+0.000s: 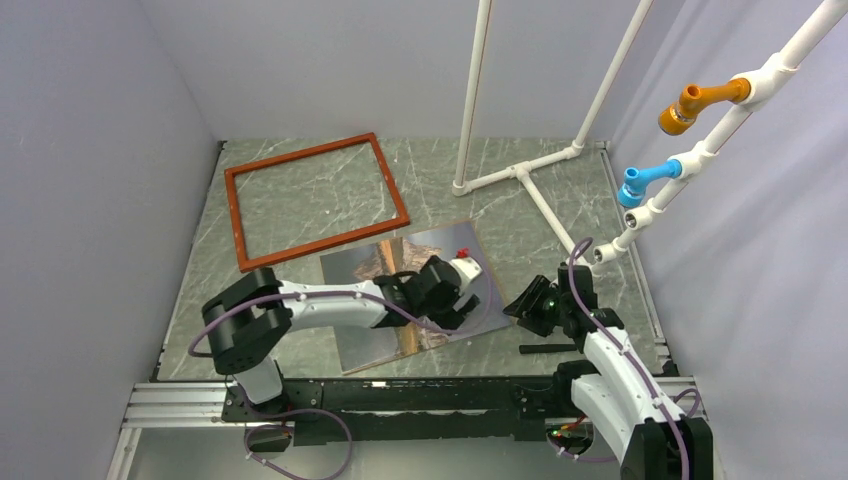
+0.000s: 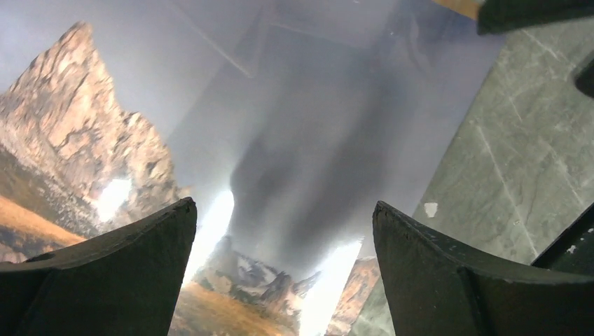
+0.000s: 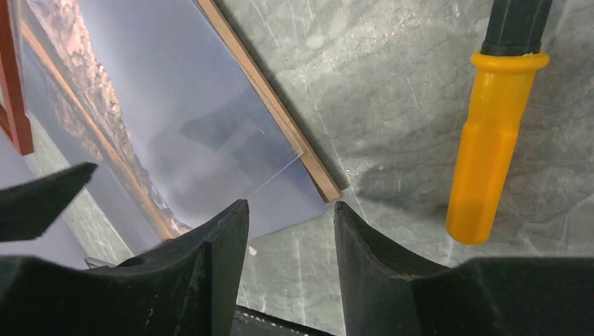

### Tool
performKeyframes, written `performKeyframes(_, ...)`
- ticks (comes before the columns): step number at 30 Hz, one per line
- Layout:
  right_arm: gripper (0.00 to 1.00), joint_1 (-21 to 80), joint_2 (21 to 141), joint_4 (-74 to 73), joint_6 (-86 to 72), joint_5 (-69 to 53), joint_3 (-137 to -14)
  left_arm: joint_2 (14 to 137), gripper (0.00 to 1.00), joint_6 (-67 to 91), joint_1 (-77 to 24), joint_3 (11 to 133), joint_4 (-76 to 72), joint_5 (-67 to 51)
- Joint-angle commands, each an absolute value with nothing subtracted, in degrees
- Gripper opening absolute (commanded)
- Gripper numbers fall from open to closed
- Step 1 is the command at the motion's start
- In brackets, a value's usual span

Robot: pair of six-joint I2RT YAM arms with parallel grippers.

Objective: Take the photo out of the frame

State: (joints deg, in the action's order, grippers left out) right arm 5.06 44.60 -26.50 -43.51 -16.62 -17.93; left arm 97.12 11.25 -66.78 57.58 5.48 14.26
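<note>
The photo [image 1: 360, 270] lies flat and face up on the table's middle, outside the frame [image 1: 315, 200]. That thin reddish-brown frame rests empty at the back left. My left gripper [image 1: 452, 300] hovers over the photo's right part. In the left wrist view its fingers [image 2: 284, 210] stand wide open above the mountain print [image 2: 301, 126], with nothing between them. My right gripper [image 1: 520, 305] sits just right of the photo. It is open with only bare table in the gap [image 3: 291, 210]. The photo's near corner [image 3: 175, 105] and its brown board edge [image 3: 280, 119] lie just ahead.
A tool with a yellow handle [image 3: 494, 140] lies on the table right of my right gripper. A white pipe stand [image 1: 520, 170] rises at the back right, carrying an orange fitting [image 1: 695, 102] and a blue fitting [image 1: 645, 180]. Grey walls enclose the marbled table [image 1: 560, 210].
</note>
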Motion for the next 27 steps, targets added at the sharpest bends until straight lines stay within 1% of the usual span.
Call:
performKeyframes(1,0.5,4.92,45.97,-24.79,-42.5,-19.17,-16.79,91.45,0.97,16.77,-61.6,54.1,4.5,4.27)
performKeyframes(5,0.49,4.86,47.49,-22.55,-42.79,-20.84,-15.76,91.81,0.96,19.81,-56.16,51.65,3.52,0.57)
performKeyframes(8,0.49,4.92,47.56,-21.71,-42.64,-21.29,-15.48,92.83,0.96,21.21,-53.95,50.91,3.29,-1.65)
performKeyframes(18,0.48,4.88,47.18,-19.52,-44.41,-24.12,-14.83,94.96,0.94,24.67,-53.31,49.4,3.58,-0.54)
performKeyframes(24,0.48,4.86,44.42,-19.85,-45.22,-22.79,-14.62,96.03,0.94,24.87,-53.13,49.09,3.15,-0.68)
performKeyframes(27,0.42,4.82,43.16,-19.06,-46.51,-22.57,-14.23,96.26,0.94,25.0,-53.09,48.81,3.01,-0.95)
